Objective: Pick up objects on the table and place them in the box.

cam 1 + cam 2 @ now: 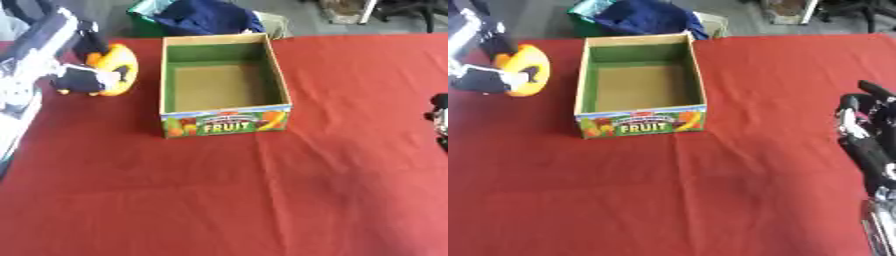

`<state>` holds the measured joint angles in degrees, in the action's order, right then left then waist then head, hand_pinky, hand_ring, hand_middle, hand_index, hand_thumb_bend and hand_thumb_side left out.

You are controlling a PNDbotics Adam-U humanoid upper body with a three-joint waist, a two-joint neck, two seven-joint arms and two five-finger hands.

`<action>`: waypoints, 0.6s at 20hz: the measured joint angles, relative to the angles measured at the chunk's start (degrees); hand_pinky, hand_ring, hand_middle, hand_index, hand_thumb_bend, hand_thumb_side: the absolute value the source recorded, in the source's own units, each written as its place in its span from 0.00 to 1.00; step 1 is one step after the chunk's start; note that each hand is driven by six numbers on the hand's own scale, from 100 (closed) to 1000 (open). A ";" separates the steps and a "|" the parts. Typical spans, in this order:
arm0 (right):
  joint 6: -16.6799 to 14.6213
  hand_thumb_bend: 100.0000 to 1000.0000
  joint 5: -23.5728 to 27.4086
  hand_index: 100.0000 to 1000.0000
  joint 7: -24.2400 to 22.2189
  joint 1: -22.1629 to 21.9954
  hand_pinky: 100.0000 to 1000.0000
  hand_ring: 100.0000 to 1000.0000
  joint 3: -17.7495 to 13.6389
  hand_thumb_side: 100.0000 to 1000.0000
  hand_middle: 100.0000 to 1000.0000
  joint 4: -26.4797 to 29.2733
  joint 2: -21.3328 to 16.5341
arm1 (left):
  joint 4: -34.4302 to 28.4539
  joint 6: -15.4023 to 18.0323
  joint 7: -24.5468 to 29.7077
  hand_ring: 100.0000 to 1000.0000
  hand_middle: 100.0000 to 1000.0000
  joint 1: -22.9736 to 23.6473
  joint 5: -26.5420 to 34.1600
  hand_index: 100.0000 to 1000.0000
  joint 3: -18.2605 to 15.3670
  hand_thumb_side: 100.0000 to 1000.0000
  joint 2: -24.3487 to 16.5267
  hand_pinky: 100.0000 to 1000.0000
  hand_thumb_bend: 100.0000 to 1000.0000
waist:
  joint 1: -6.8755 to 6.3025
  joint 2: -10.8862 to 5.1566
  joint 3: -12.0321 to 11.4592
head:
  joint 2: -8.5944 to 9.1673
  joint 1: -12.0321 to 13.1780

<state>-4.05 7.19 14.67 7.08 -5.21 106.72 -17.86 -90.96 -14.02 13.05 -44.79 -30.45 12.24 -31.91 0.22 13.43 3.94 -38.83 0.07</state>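
An orange, rounded object (120, 67) is held above the red table at the left, just left of the box. My left hand (80, 80) is shut on it, black fingers curled round its near and far sides. The open cardboard box (222, 116) with a green inside and "FRUIT" on its front stands at the table's middle back; nothing shows inside it. My right hand (866, 131) rests at the right edge with relaxed, straight fingers and holds nothing.
The red cloth (262, 200) covers the whole table. Beyond the far edge lie a dark blue bundle (206, 17) and a green bin (144, 20).
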 measured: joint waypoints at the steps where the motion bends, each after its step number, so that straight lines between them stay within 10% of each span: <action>1: 0.04 0.00 0.01 0.79 -0.08 0.00 0.64 0.74 0.09 0.17 0.59 0.00 0.00 | 0.65 0.21 -0.05 0.33 0.30 -1.30 -0.34 0.41 0.35 0.00 0.80 0.44 0.33 | 0.01 0.00 0.37 | 0.00 0.19; 12: 0.12 0.00 0.39 0.79 -1.55 0.93 0.64 0.74 1.45 0.17 0.59 -0.10 0.04 | 20.77 5.61 -2.67 0.38 0.34 -11.43 -9.15 0.45 2.21 0.00 12.99 0.48 0.34 | -0.49 0.68 4.01 | 0.15 2.88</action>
<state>-3.93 7.58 13.12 8.00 -3.75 106.62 -17.81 -70.19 -8.41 10.37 -56.22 -39.60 14.45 -18.92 -0.27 14.11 7.95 -38.68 2.95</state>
